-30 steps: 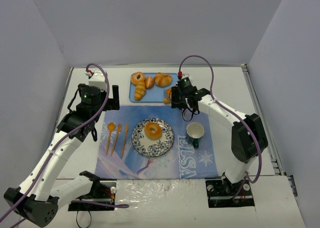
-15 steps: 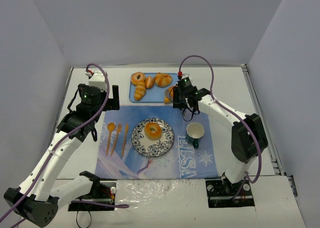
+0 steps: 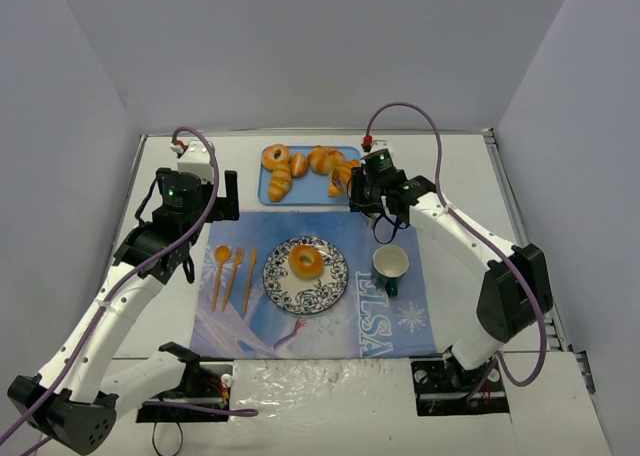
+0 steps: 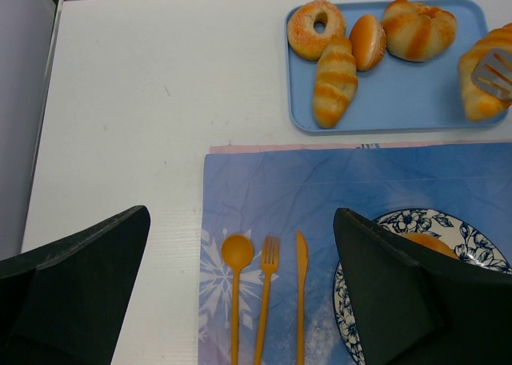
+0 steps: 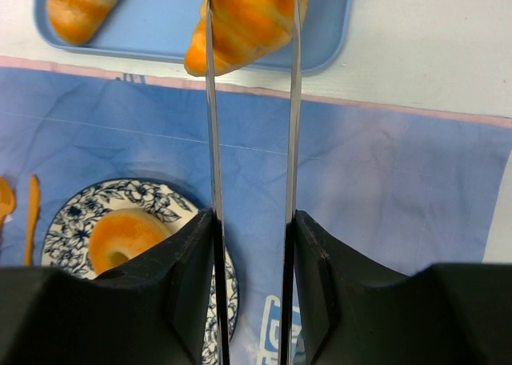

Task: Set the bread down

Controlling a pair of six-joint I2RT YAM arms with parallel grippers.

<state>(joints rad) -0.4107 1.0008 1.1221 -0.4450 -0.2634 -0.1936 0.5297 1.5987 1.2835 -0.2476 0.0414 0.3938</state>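
Looking from above, the right gripper (image 3: pixel 352 180) has barely moved since a second ago and is still at the tray's right end, now with the bread; carrying it to the plate (image 3: pixel 277 276) is likely next. Left wrist: the left gripper (image 4: pixel 240 301) gapes wide, empty. Right wrist: thin blades pinch the bread above the tray's near edge.

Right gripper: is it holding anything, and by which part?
The right gripper is shut across both blades of the metal tongs, well behind their tips; the tips pinch a striped bread roll by its sides. The left gripper is open, empty.
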